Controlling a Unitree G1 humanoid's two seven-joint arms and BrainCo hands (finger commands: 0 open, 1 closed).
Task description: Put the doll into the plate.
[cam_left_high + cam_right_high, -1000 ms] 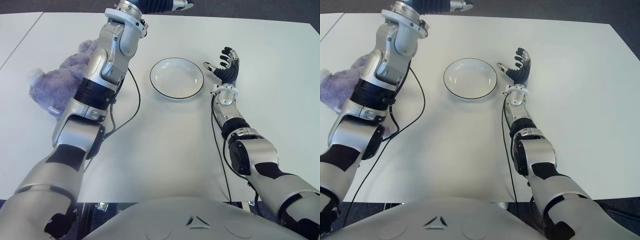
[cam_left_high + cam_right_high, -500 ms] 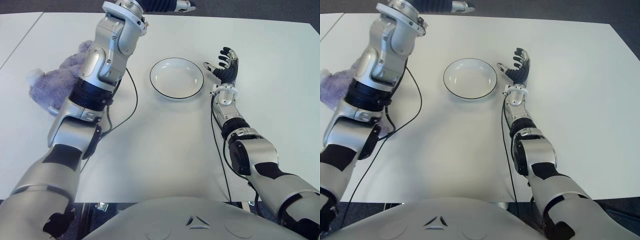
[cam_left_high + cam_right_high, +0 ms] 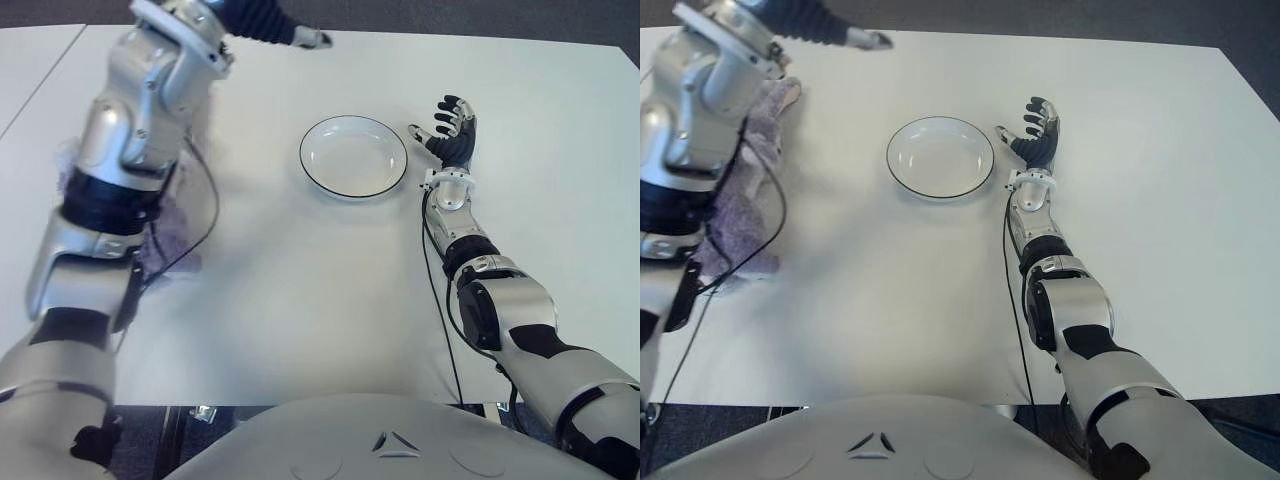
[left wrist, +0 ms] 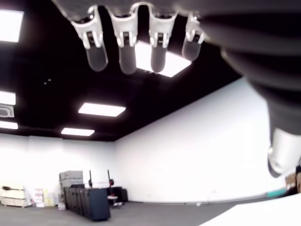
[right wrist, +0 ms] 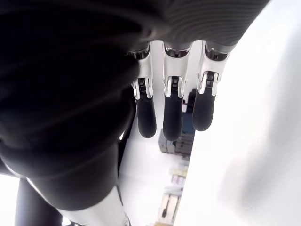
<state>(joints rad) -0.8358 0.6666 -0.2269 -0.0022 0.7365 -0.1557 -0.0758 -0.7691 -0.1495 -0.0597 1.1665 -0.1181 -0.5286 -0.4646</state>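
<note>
The purple plush doll (image 3: 743,205) lies on the white table (image 3: 330,290) at the left, largely hidden behind my left forearm. The white plate (image 3: 353,155) with a dark rim stands empty near the table's middle. My left hand (image 3: 268,20) is raised over the far edge, beyond the doll and left of the plate; its fingers (image 4: 126,52) are stretched out and hold nothing. My right hand (image 3: 450,130) shows just right of the plate, palm open, with bent fingers (image 5: 172,113).
A black cable (image 3: 205,215) hangs from my left arm across the table near the doll. A second table (image 3: 30,60) adjoins at the far left. Dark floor (image 3: 480,15) lies beyond the far edge.
My left arm has swung to the left, now covering most of the doll in the left eye view. The plate and my right hand have not moved.
</note>
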